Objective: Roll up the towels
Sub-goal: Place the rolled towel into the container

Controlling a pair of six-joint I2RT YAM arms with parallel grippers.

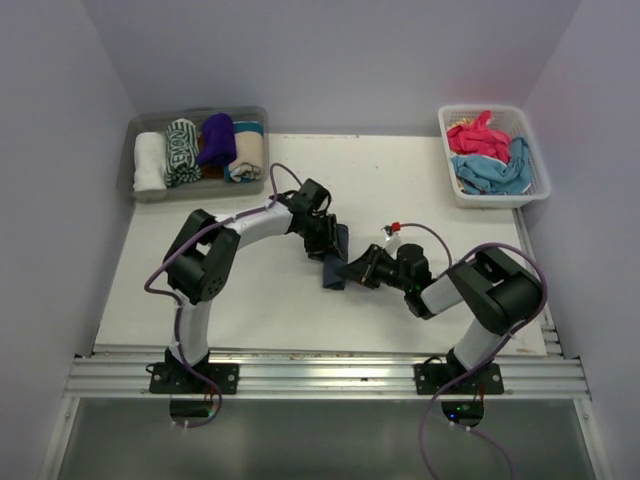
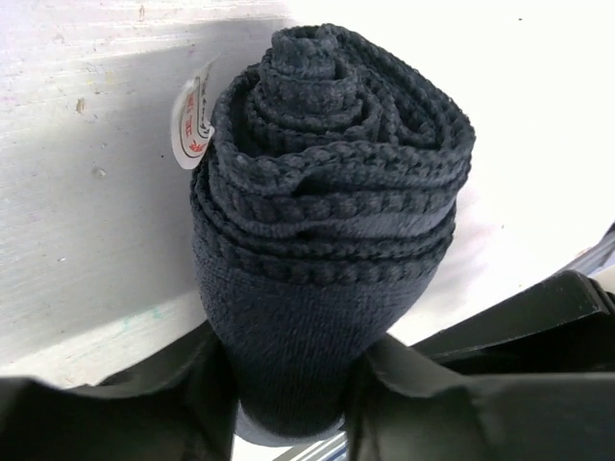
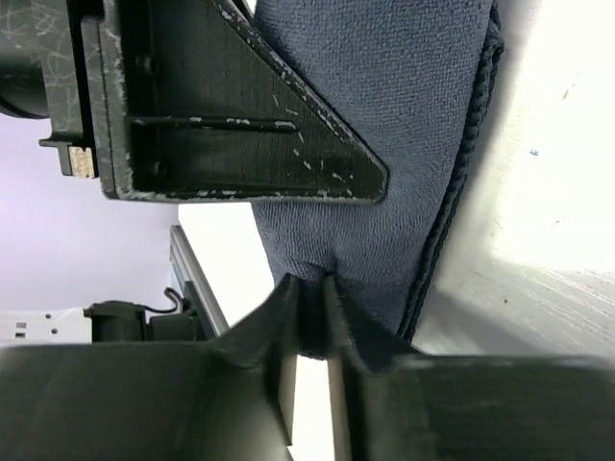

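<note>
Left gripper (image 2: 293, 389): my jaws partly closed, squeezing the rolled navy towel (image 2: 327, 192) from both sides.
Right gripper (image 3: 312, 288): my jaws almost together, pinching a fold of that cloth.
Where: roll at the middle of the table (image 1: 450, 185), between my two grippers, white tag (image 2: 192, 125) on its side.

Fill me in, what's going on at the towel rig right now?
Both arms meet mid-table on one rolled navy towel. The left tool is clamped around the roll; the right tool pinches its fabric. Finished rolls sit in the clear tub back left; pink and blue ones lie unrolled in the white basket.
</note>
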